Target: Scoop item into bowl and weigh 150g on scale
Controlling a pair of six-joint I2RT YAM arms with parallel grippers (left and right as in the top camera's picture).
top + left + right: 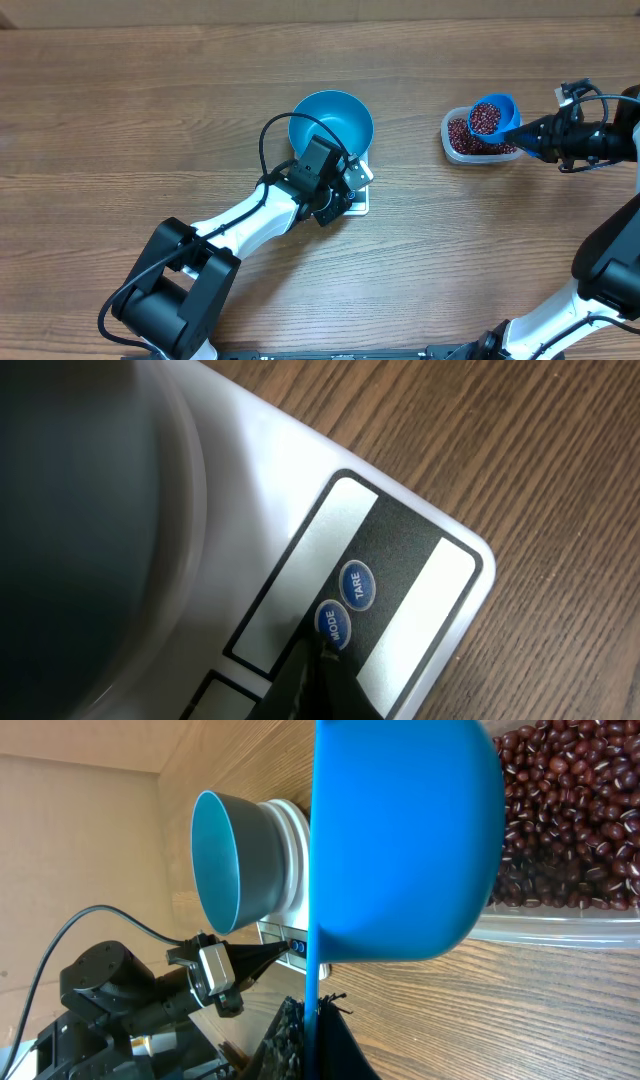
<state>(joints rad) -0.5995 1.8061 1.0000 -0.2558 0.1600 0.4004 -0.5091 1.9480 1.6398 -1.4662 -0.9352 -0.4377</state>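
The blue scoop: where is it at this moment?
In the overhead view, the scoop is on the right side, held by the right tool over the clear tub of beans.

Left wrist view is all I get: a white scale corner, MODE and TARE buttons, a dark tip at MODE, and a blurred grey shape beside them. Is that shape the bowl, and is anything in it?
Observer: Yes. Seen from overhead, it is the round deep blue plastic bowl standing on the flat white digital scale, and it is empty.
Operator: Then where are the beans?
Observer: The small dark red-brown beans fill a small blue handled scoop. The right jaws are shut on its handle, holding it over the clear rectangular plastic tub, well apart from the bowl.
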